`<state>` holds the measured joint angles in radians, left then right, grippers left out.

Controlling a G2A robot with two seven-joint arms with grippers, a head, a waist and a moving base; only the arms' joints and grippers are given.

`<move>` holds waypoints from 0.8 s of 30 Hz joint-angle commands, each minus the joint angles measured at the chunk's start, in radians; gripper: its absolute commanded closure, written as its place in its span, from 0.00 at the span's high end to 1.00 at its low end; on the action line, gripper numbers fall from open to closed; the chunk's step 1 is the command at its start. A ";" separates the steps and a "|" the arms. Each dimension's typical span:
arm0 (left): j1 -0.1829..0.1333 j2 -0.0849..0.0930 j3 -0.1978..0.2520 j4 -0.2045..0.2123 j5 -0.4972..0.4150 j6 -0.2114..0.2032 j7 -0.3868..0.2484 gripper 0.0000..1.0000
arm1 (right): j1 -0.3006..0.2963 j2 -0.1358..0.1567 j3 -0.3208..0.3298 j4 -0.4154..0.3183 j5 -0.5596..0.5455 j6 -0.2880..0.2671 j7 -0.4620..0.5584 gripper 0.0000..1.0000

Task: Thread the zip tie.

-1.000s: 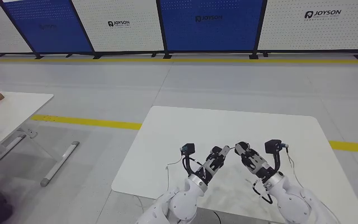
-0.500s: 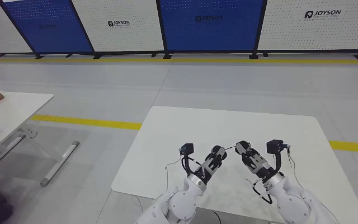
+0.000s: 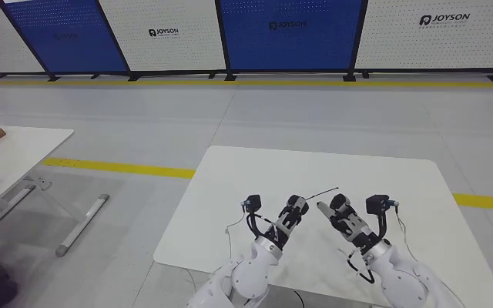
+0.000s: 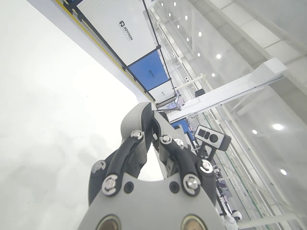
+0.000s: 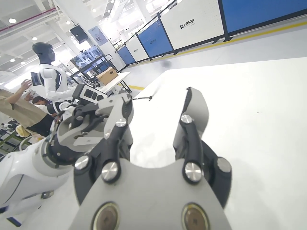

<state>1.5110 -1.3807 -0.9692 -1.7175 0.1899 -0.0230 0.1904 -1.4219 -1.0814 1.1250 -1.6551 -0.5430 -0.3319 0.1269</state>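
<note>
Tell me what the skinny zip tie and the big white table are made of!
The zip tie looks like thin dark plastic, probably nylon: a fine, flexible-looking strand sticking out of the left gripper. The table has a smooth, matte white top, maybe laminate or painted board. What is underneath cannot be told.

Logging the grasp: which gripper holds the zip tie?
The left gripper: it is shut on the thin black zip tie, while the right gripper is open and empty.
</note>
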 commanded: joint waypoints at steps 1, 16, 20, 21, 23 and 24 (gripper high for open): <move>0.001 0.000 -0.004 -0.002 -0.012 -0.005 0.004 0.00 | -0.004 0.000 0.009 0.013 -0.012 0.021 -0.002 1.00; 0.006 -0.001 0.001 -0.007 -0.021 -0.015 -0.012 0.00 | 0.002 -0.006 0.003 0.023 -0.054 0.084 0.039 1.00; 0.007 -0.001 0.005 -0.009 -0.014 -0.026 -0.019 0.00 | 0.011 -0.009 0.004 0.035 0.042 0.055 0.122 1.00; 0.007 -0.001 0.006 -0.010 -0.011 -0.029 -0.021 0.00 | 0.016 -0.009 0.006 0.038 0.063 0.048 0.140 1.00; 0.008 0.000 0.007 -0.011 -0.005 -0.032 -0.022 0.00 | 0.023 -0.011 0.008 0.042 0.085 0.046 0.162 1.00; 0.008 0.000 0.008 -0.012 -0.003 -0.032 -0.022 0.00 | 0.025 -0.012 0.007 0.042 0.097 0.044 0.168 0.83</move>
<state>1.5186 -1.3811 -0.9619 -1.7290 0.1851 -0.0550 0.1686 -1.3983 -1.0924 1.1328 -1.6126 -0.4541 -0.2872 0.2905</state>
